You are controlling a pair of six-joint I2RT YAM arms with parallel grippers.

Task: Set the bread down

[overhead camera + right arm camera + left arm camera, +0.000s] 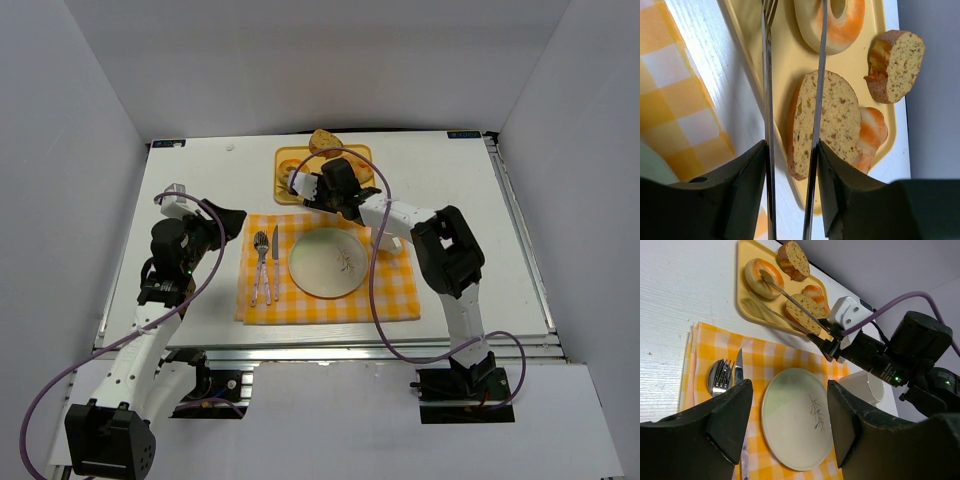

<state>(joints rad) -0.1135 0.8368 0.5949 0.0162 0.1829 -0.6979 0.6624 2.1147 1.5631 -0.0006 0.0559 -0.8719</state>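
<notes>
**Tongs Reach the Ring While the Plate Waits**

The left gripper [232, 220] hangs to the left of the checked cloth [390, 290] with its fingers [730, 420] spread wide and nothing between them. It is probably parked there to leave the centre free.

On the cloth sit a pale plate [310, 270], likely where the bread goes, and the cutlery [264, 265] just left of it.

Beyond the plate, the right gripper [791, 150] pinches a pair of metal tongs [766, 75], one finger pressed on the outside of each arm. The arms stand apart, apparently to take the bread between them.

Farther on is the yellow tray [785, 60]. The bread [850, 30] lies flat at the tray's left end, hole upward. Being round, it has no long axis.

One tong arm crosses over the ring beside its hole and the other runs along bare tray. Whether either touches it cannot be told.

Two brown-crusted slices [832, 120] and a roll [872, 132] lie beside it.
</notes>
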